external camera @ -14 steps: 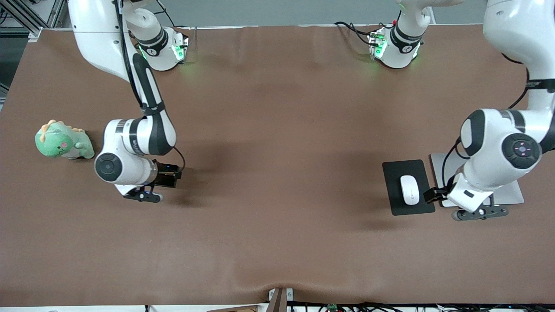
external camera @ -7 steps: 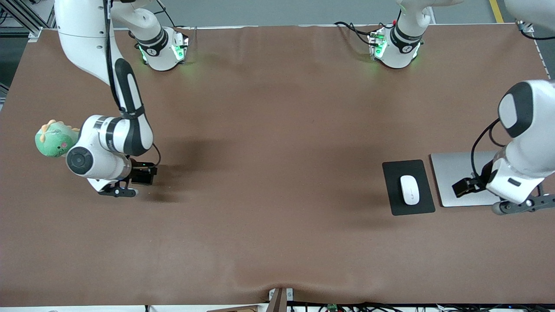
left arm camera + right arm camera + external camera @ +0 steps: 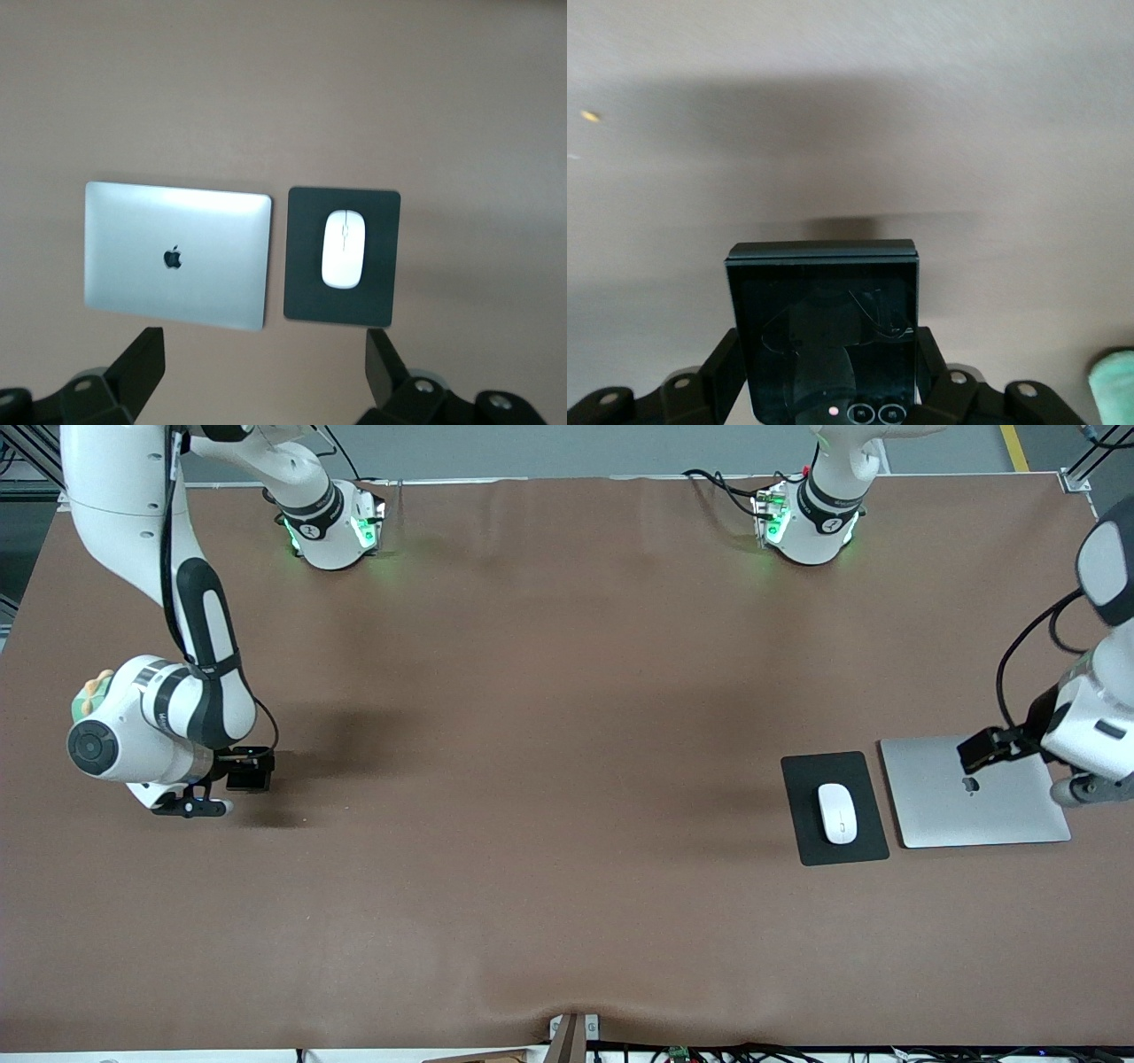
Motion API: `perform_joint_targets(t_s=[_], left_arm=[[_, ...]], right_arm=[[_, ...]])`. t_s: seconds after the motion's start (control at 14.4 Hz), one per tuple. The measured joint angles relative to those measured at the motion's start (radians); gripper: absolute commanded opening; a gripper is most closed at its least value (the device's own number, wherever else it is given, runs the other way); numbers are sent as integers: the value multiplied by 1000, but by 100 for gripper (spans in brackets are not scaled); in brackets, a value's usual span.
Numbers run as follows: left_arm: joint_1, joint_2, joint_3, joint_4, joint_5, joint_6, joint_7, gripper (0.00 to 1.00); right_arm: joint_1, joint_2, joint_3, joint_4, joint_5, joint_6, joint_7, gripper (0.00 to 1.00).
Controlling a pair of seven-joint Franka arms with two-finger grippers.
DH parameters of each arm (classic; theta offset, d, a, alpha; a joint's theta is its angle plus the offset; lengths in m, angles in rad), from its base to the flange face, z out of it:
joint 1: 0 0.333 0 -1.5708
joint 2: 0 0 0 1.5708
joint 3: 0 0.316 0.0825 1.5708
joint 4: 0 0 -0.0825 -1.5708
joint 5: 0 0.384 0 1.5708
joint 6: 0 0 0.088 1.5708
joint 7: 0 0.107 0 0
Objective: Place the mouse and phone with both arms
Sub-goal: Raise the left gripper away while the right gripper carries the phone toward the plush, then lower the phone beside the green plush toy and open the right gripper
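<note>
Before you stretches the brown cloth-covered table [image 3: 549, 797], its fabric faintly creased, with both white arms drawn out toward its two ends. At the left arm's end lies a flat silver laptop [image 3: 974, 793], closed, smooth metal with rounded corners; the left gripper [image 3: 266, 367] hangs over it, fingers [image 3: 142, 359] spread wide and holding nothing. Just beside the laptop, toward the table's middle, sits the matte dark grey mouse pad [image 3: 834, 808], and the mouse [image 3: 837, 813], a glossy white oval with a thin grey centre line, rests on the pad, apart from that gripper. At the right arm's end your right gripper [image 3: 824, 367] is up over bare cloth, its fingers clamped on the two side edges of the phone [image 3: 824, 328], a compact, nearly square black slab whose glossy face mirrors the gripper. Beside that arm's wrist, a green plush toy [image 3: 89, 691] peeks out, mostly hidden.
</note>
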Motion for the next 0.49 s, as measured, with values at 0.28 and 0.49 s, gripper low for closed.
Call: perform_joint_targets(t_s=[0.28, 0.49], left_arm=[[0, -91, 0, 0, -50, -104, 46, 100], [0, -142, -1, -24, -52, -144, 77, 100]], right_arm=[[-18, -17, 0, -70, 0, 18, -3, 0], [-18, -29, 5, -109, 0, 55, -3, 17]])
